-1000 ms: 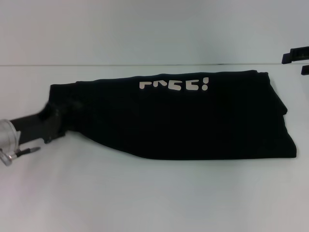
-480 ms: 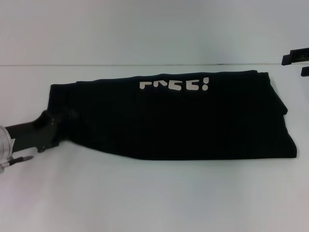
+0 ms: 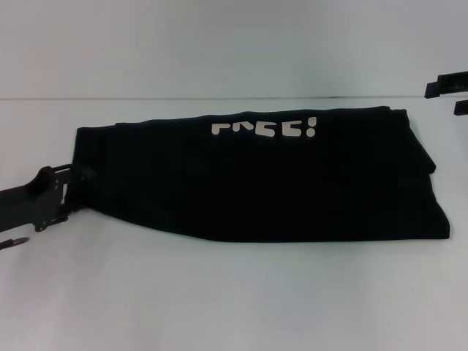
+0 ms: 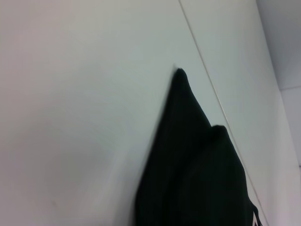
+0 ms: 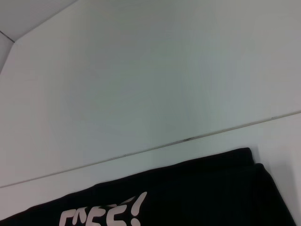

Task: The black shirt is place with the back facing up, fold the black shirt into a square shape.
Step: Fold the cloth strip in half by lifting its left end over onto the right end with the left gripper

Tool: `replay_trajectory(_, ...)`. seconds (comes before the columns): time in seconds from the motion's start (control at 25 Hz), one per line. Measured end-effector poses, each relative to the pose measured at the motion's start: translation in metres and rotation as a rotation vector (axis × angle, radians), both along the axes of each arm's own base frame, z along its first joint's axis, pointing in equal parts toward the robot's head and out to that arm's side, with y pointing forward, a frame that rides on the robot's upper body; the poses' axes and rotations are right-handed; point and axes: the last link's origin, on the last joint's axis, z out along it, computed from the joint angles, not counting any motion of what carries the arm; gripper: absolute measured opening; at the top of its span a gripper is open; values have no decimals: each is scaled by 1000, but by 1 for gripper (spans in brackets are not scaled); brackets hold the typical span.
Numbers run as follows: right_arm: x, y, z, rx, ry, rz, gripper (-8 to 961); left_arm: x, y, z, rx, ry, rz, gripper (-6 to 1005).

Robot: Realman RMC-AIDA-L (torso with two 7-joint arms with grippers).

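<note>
Black, soft and limp, the black shirt (image 3: 278, 179) lay folded into a long band across the white surface (image 3: 234, 292), best pinched at corners or hems; left end effector (image 3: 69, 191) at its left end, grip not discernible; right end effector (image 3: 447, 85) parked far right, state unclear.

A white counter (image 3: 234, 292) spreads across the view, a thin seam (image 3: 146, 99) crossing its far side.
</note>
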Motion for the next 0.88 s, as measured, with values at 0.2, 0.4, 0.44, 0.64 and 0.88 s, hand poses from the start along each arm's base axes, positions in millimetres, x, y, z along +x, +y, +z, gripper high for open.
replay_trajectory(0.2, -2, 0, 0, -3, 2, 2, 809, -2, 3, 0, 21, 7, 24, 672)
replay_trajectory(0.4, -1, 0, 1, -2, 1, 2, 809, 4, 5, -4, -9, -8, 4, 672)
replay_trajectory(0.44, -1, 0, 1, -1, 1, 3, 809, 6, 6, -7, -27, -7, -7, 672)
replay_trajectory(0.64, -1, 0, 2, 1, 5, 5, 809, 14, 4, -15, -91, -8, -41, 671)
replay_trajectory(0.88, -1, 0, 2, 1, 6, 5, 809, 14, 5, -17, -97, -4, -37, 671)
